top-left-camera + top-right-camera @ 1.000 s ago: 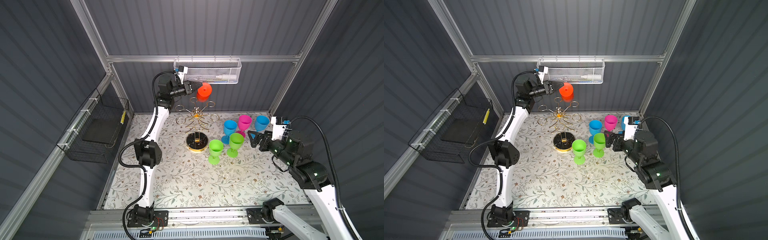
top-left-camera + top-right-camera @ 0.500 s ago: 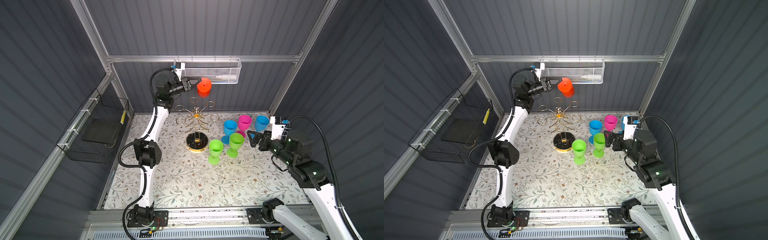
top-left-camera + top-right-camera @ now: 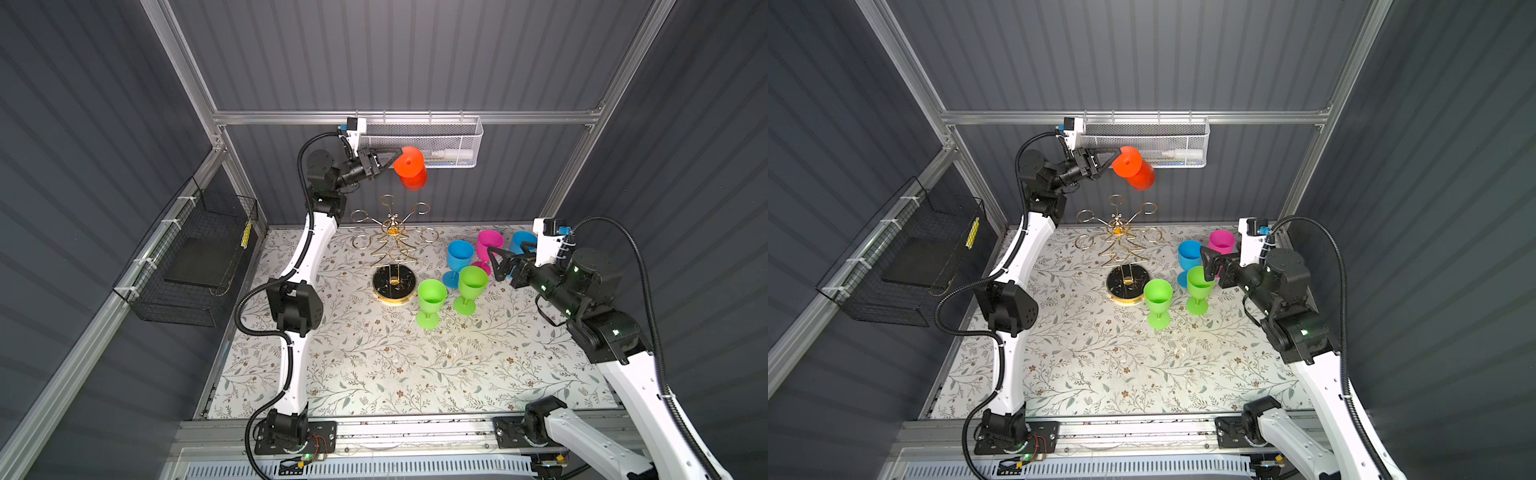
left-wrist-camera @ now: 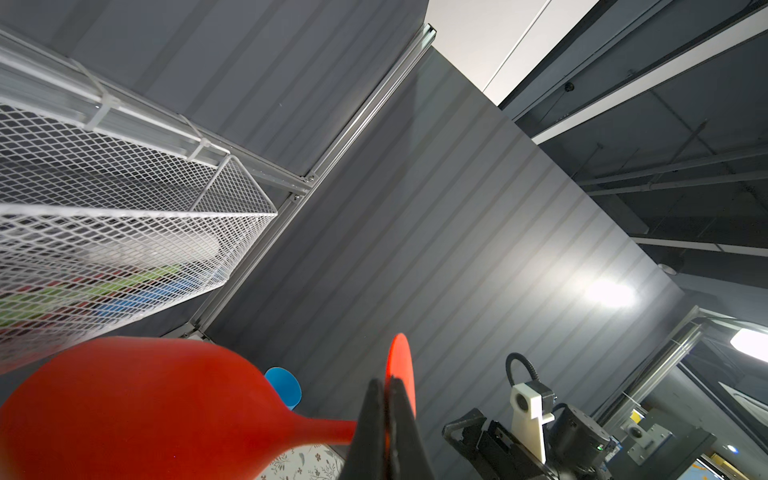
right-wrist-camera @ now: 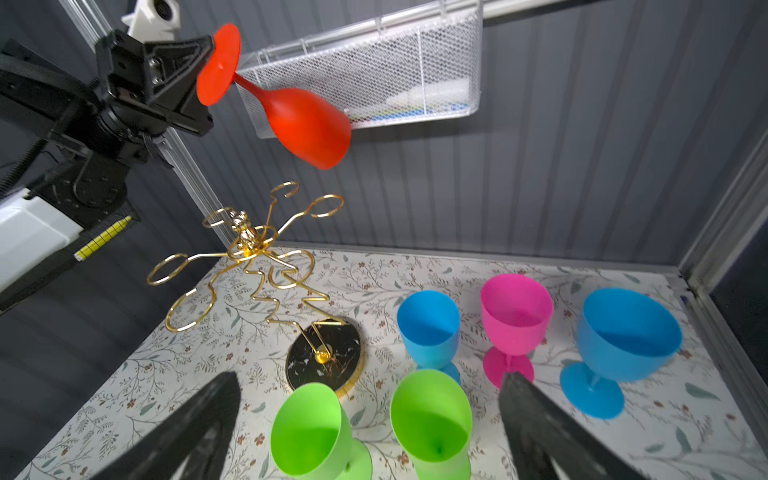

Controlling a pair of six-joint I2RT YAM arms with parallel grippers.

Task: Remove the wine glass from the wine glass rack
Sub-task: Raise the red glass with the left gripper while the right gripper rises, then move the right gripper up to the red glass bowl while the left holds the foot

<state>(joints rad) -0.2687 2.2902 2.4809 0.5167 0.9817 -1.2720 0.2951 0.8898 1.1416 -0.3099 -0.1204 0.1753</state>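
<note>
the left gripper (image 3: 397,156) was clamped on the red wine glass (image 3: 410,171), its jaws pressed flat against both faces of the round foot at the edge. the glass hung high in the air, tipped bowl-down, above and clear of the gold rack (image 3: 392,226) and in front of the white mesh basket (image 3: 453,137). it looked like light matte plastic, unlikely to shatter and maybe slightly bendy. an edge pinch could let the bowl swing, so the stem seemed the steadier place to hold. the right gripper (image 3: 495,262) stood wide apart and empty beside the pink cup (image 3: 489,241).
</note>
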